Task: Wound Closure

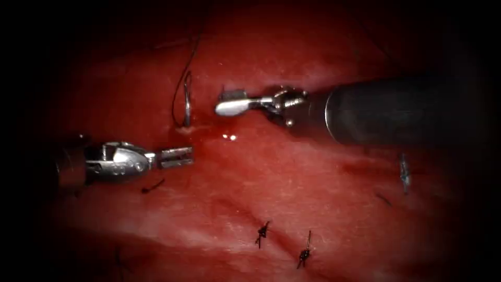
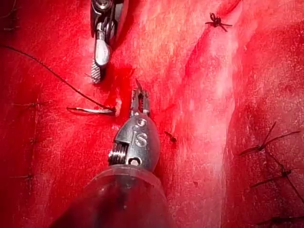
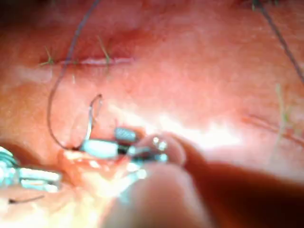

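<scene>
Standing in the tissue (image 1: 292,183), the needle (image 1: 186,107) is held by neither tool; left tool (image 1: 176,156) and right tool (image 1: 233,102) seem slightly parted, empty; mid-curve is best grasped.

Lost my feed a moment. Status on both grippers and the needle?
Left gripper open, holding nothing. Right gripper open, holding nothing. Needle stands in the tissue, thread trailing from it. Nothing in the way.

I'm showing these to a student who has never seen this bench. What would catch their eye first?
The curved needle stands in the tissue, held by neither tool, its thread looping upward. The right tool and left tool flank it with open, empty jaws. Knotted stitches sit nearer the camera.
</scene>
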Controlling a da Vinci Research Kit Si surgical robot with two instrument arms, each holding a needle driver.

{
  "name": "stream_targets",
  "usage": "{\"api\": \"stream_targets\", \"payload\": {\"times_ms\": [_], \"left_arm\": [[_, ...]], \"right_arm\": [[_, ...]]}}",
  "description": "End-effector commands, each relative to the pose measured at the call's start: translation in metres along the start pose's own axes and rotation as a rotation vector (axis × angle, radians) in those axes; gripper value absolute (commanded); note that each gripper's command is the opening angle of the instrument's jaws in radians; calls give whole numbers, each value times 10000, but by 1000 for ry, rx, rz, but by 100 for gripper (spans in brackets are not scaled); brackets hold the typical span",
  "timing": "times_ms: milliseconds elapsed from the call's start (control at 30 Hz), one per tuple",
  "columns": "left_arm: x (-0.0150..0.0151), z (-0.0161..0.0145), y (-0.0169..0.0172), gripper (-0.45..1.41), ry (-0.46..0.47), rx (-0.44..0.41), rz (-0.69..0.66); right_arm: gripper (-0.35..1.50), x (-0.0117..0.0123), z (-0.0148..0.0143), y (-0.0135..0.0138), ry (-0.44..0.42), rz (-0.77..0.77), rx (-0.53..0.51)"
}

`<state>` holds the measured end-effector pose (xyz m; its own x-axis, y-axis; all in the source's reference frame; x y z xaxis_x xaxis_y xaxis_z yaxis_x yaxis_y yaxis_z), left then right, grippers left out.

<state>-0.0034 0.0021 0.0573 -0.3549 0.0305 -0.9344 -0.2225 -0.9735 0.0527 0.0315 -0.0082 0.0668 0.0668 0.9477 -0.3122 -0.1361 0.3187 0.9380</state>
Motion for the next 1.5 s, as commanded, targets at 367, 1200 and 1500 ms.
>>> {"api": "stream_targets", "payload": {"times_ms": [367, 1200, 1500], "left_arm": [[2, -1, -3, -45, 120, -144, -410], [41, -22, 0, -45, 180, -264, -617], [71, -36, 23, -45, 189, -282, -613]], "right_arm": [[-35, -34, 9, -5, -165, -665, -11], [-35, -57, 32, -52, -186, -697, 140], [-35, -69, 58, -13, -203, -706, 81]]}}
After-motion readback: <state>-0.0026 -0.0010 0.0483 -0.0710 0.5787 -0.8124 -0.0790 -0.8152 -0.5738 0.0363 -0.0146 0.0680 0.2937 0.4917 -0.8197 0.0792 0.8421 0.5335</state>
